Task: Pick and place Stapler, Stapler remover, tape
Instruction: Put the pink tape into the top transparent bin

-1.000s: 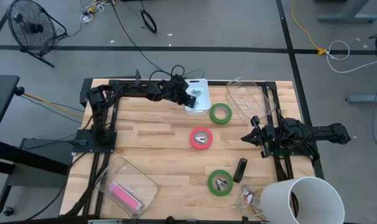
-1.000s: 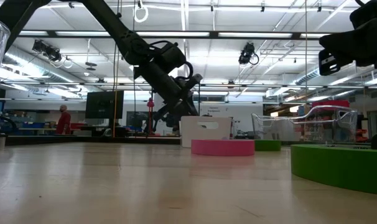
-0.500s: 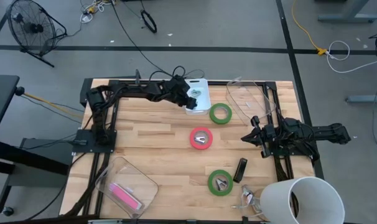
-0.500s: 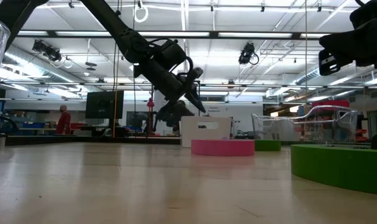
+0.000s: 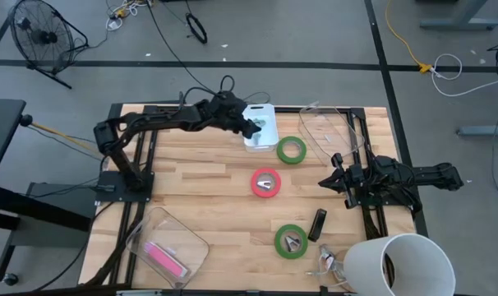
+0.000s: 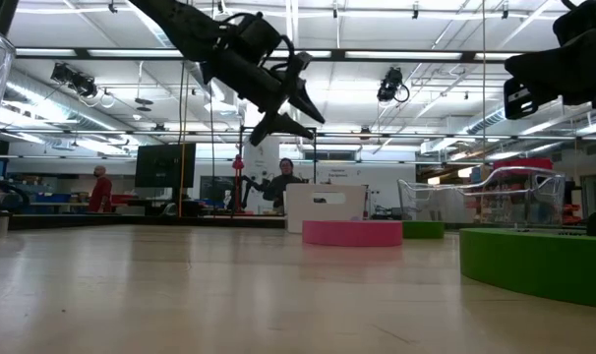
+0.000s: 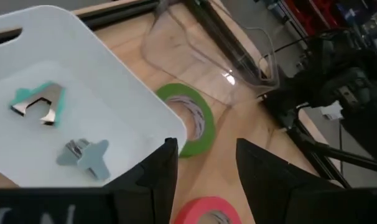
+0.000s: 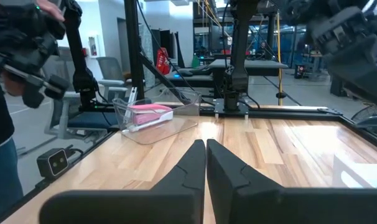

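White plastic marked the tray [image 5: 261, 125] at the top centre of the overhead frame, and the left gripper [image 5: 251, 127] was seen poised well above the middle of its left side, fingers parted with nothing between them. Inside the tray, in the left wrist picture, a teal-handled staple remover [image 7: 39, 102] and a small grey four-armed piece [image 7: 86, 154] were seen lying apart on the white floor. Green tape [image 5: 291, 150] was placed just right of the tray, touching nothing else. Red tape [image 5: 266, 182] was seen in mid-frame, with a metal piece resting in its open centre. A second green tape [image 5: 291, 240] was found lower, centre-right, also with a metal piece inside it, and a dark stapler [image 5: 317, 224] lay just beside it to the right. At the right edge of the table the right gripper [image 5: 325, 181] was held still, fingers pressed together on nothing. A clear box [image 5: 167, 245] with a pink item was noted at the lower left.
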You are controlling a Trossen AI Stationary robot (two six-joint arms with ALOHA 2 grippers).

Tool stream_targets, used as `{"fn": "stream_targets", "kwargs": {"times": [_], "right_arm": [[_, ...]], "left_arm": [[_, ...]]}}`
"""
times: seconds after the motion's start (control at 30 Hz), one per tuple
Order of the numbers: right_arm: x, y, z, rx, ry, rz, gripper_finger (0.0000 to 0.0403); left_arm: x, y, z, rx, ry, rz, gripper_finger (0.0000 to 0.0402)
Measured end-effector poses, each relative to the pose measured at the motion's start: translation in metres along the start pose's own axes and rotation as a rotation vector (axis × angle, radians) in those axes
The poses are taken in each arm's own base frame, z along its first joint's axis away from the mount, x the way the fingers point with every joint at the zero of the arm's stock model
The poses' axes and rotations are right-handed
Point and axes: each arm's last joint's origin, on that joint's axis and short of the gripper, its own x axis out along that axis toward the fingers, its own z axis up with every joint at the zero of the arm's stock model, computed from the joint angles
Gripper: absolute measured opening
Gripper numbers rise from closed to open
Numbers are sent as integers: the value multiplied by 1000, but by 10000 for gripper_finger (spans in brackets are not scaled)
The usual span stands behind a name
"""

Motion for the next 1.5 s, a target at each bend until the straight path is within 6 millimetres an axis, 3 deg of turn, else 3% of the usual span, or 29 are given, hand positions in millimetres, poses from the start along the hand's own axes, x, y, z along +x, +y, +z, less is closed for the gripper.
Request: {"fn": "stream_targets", "kwargs": {"times": [0.23, 0.57, 0.8, 1.1, 1.33, 1.5], "right_arm": [[0, 0, 0, 0, 0, 0, 20], [0, 0, 0, 0, 1, 0, 20], [0, 0, 0, 0, 0, 0, 20], [0, 0, 0, 0, 0, 0, 20], [0, 0, 0, 0, 0, 0, 20], [0, 0, 0, 0, 0, 0, 20]], "left_arm": [[-1, -29, -14, 67, 25, -68, 167], [4, -82, -61, 252, 146, -197, 167], [2, -108, -86, 452, 170, -261, 167], [-1, -125, -104, 666, 174, -324, 167], [-2, -126, -112, 873, 202, -357, 167], [-2, -126, -115, 903, 224, -366, 167]]}}
